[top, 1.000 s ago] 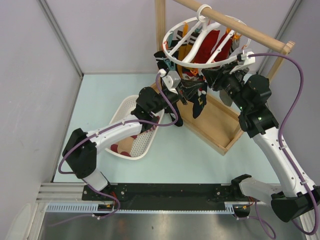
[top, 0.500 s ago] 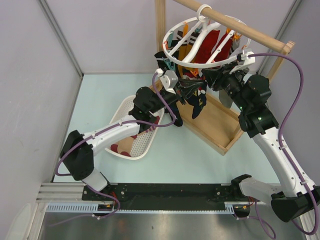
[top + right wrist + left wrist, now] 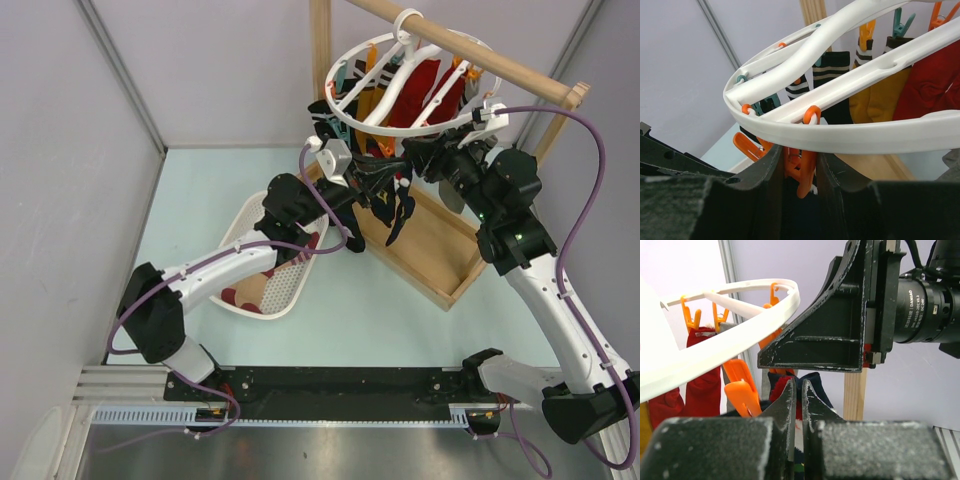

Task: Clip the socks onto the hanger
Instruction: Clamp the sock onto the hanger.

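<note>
The white ring hanger (image 3: 345, 118) hangs from a wooden rail, with several socks clipped under it, red (image 3: 930, 85), yellow (image 3: 875, 102) and striped black (image 3: 832, 65). My left gripper (image 3: 385, 178) is shut on a navy sock with red and white pattern (image 3: 818, 383), which dangles below the ring's near rim (image 3: 400, 208). In the left wrist view the jaws (image 3: 799, 388) sit just under the ring (image 3: 740, 305), beside an orange clip (image 3: 742, 390). My right gripper (image 3: 428, 150) is shut on another orange clip (image 3: 807, 167) under the rim (image 3: 865, 135), squeezing it between its fingers (image 3: 769, 172).
A white basket (image 3: 262, 212) with more socks lies on the table left of the wooden frame's base (image 3: 430, 250). The rail (image 3: 480, 55) runs diagonally over the hanger. Grey walls close in on both sides and at the back.
My left arm has lifted the sock up and right, closer under the hanger's rim. The right gripper has stayed on its clip.
</note>
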You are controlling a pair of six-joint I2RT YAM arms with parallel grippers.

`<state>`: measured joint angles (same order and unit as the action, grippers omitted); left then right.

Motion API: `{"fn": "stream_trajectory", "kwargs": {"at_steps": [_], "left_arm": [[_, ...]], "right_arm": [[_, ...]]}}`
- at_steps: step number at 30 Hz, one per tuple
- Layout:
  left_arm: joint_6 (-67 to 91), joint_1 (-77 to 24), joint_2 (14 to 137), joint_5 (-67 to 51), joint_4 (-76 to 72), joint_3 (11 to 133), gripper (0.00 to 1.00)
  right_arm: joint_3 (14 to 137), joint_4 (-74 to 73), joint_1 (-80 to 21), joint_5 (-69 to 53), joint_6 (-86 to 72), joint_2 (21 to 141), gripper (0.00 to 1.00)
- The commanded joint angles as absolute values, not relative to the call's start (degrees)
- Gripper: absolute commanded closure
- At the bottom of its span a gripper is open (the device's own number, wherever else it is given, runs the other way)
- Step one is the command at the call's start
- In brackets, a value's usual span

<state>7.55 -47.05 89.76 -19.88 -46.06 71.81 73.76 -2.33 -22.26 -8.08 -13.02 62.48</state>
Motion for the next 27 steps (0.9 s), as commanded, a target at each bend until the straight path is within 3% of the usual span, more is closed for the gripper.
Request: {"fn": "stream_trajectory", "kwargs": {"at_steps": [1,11,15,24,27], "left_arm": [[9.0,-46.8,86.2,-20.6,-49.9,74.2,1.0],[9.8,-46.8,87.3,-21.1,-48.3,74.6,0.97],[9.9,-46.8,87.8,-21.0,-47.0,75.2,0.92],[10.7,-46.8,85.3,-20.0,-43.4,76.0,0.48],[10.9,-46.8,82.8,-19.6,-40.7,75.6,0.29]], "right_arm": [[75.6,-0.9,-22.2,-8.7,-12.8,61.9,1.0],[75.4,-0.8,-22.1,-8.6,-13.0,59.7,0.42],[75.1,-1.1,-22.2,-8.2,-13.3,58.4,0.31],[74.5,-4.6,-22.1,-6.8,-10.7,52.7,0.18],[74.2,-6.9,-22.1,-6.0,-9.9,50.7,0.15]]}}
